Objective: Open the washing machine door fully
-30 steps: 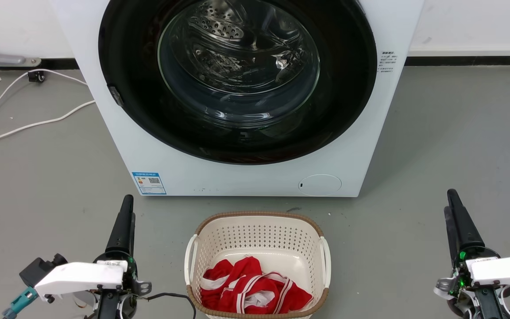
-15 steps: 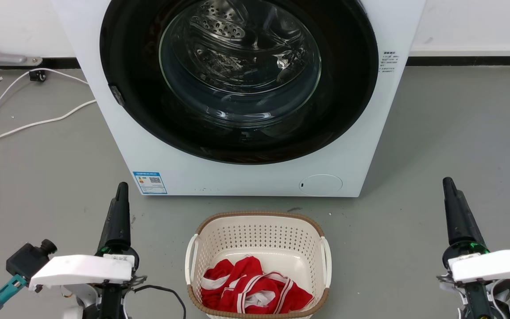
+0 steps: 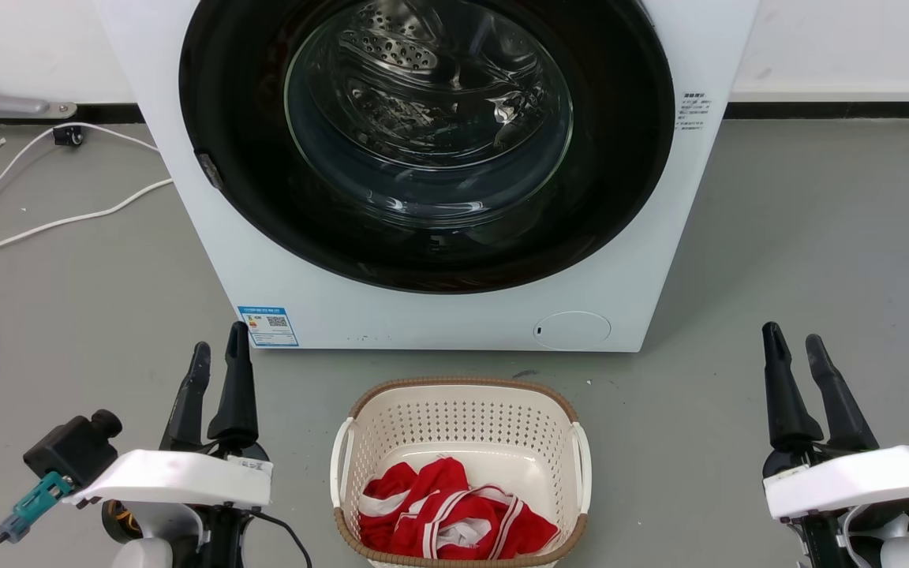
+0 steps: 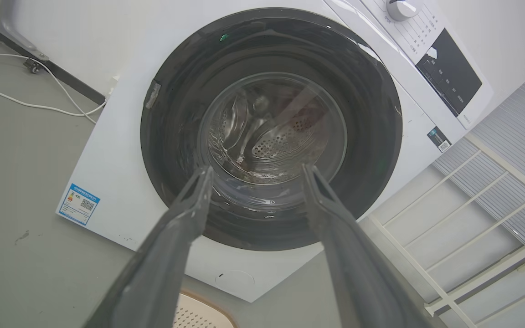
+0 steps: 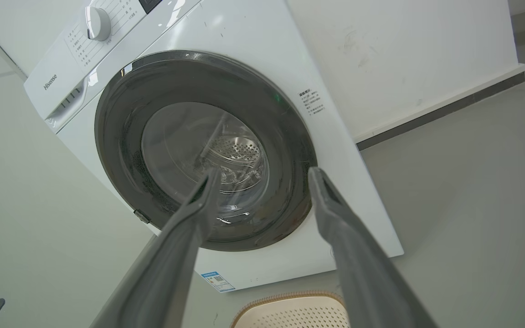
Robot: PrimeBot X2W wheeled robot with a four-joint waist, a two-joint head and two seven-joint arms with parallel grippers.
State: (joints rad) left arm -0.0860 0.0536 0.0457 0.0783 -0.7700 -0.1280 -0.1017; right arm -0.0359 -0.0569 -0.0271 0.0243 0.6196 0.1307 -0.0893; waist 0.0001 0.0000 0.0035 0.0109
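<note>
Washing machine door (image 3: pixel 427 134): shut flush in the front of the washing machine (image 3: pixel 454 319), straight ahead of me. Step in hand: approach, door untouched. My left gripper (image 3: pixel 220 338) and right gripper (image 3: pixel 791 334) hover low, well apart from it, fingers spread, holding nothing. Next, I judge, comes a reach to the small grey tab (image 3: pixel 207 170) on the door's left rim, though I cannot tell if it is the catch. In the head view the door's top is cut off, and I cannot make out a hinge.

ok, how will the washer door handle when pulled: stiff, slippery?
The washing machine door looks rigid, so it should swing as one piece. Its glossy black face is probably slippery; the small grey tab on its left rim seems the better purchase.
</note>
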